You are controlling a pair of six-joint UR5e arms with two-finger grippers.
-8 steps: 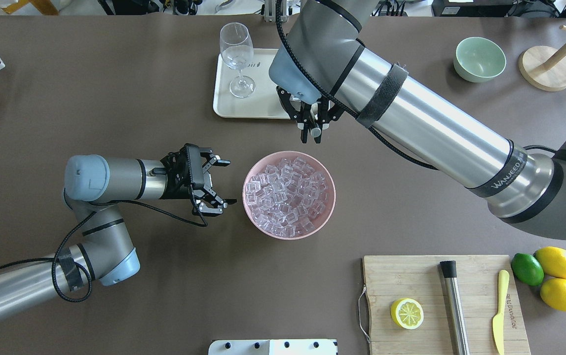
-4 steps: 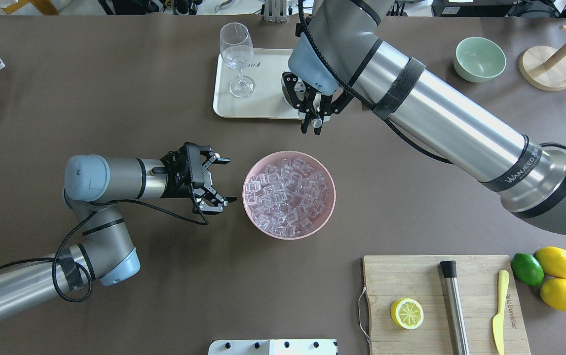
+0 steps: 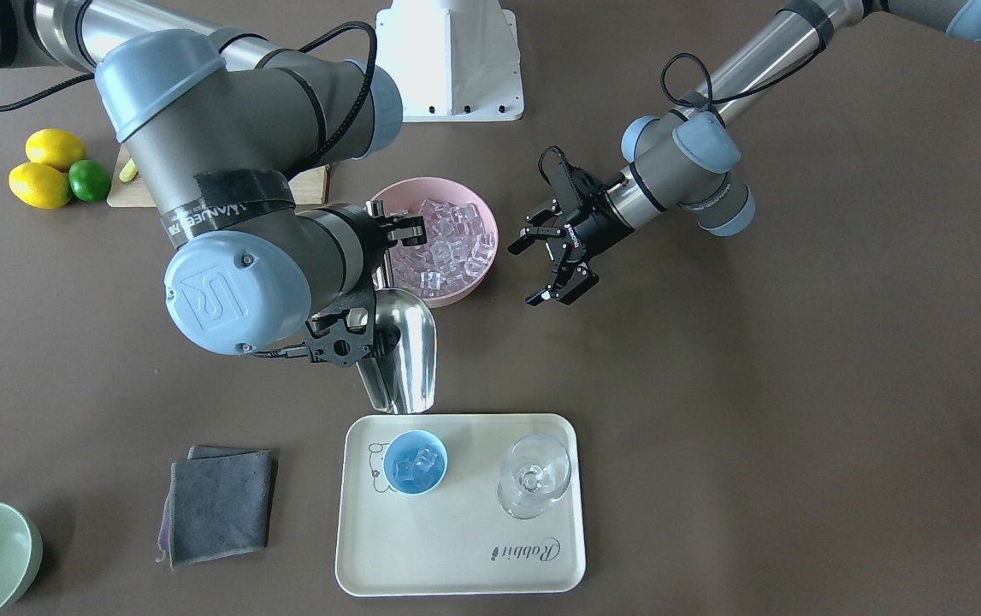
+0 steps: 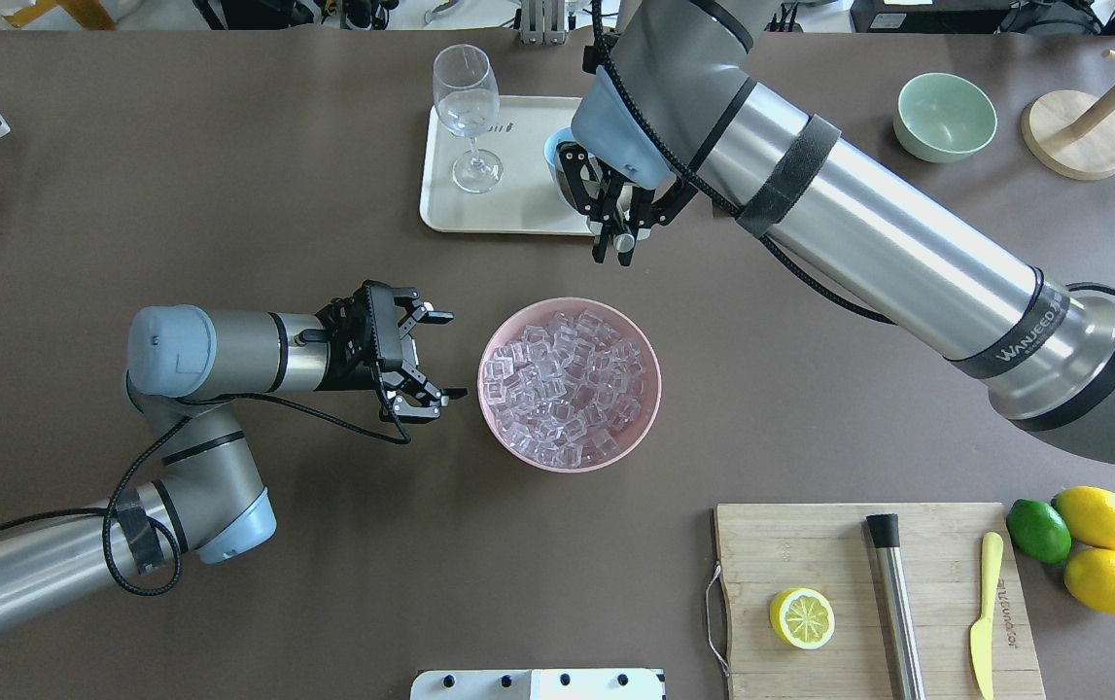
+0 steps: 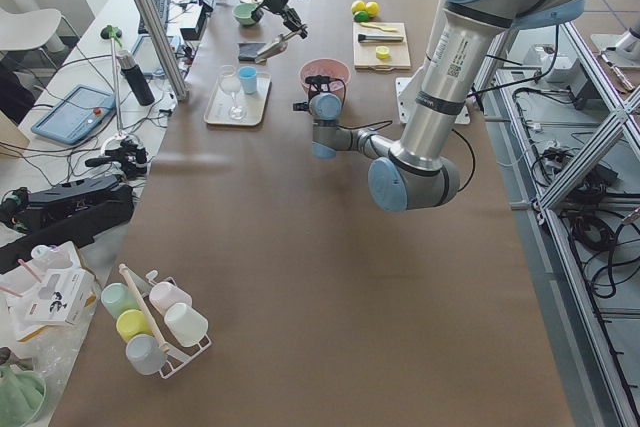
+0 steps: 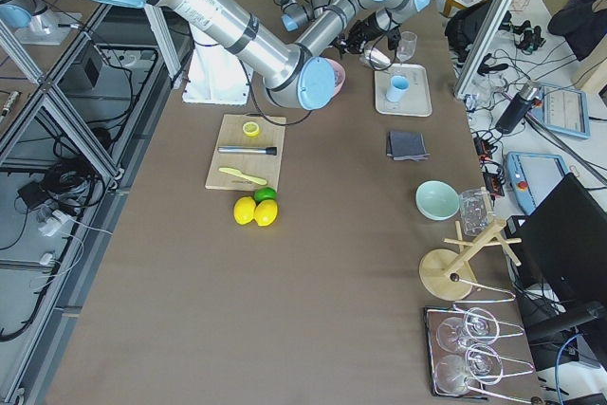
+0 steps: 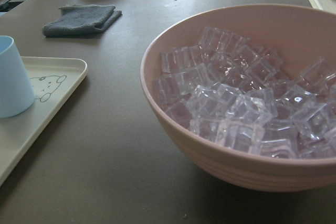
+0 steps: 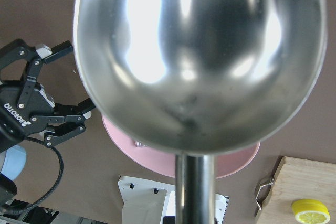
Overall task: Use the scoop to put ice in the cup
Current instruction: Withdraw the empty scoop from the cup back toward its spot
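Two claws: right claw (image 4: 613,248) clamped on the handle of the empty scoop (image 3: 405,358), tipped at the tray (image 3: 456,556) edge near the cup (image 3: 396,479) with some ice (image 3: 422,460) inside; left claw (image 4: 452,356) spread wide beside the ice-filled bowl (image 4: 655,389).

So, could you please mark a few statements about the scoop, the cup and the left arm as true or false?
1. The scoop is empty. True.
2. The cup is empty. False: a few cubes of ice lie in it.
3. The left gripper is shut on the pink bowl. False: its jaws stand open beside the bowl, touching nothing.
4. The cup and the stemmed glass stand on the same tray. True.
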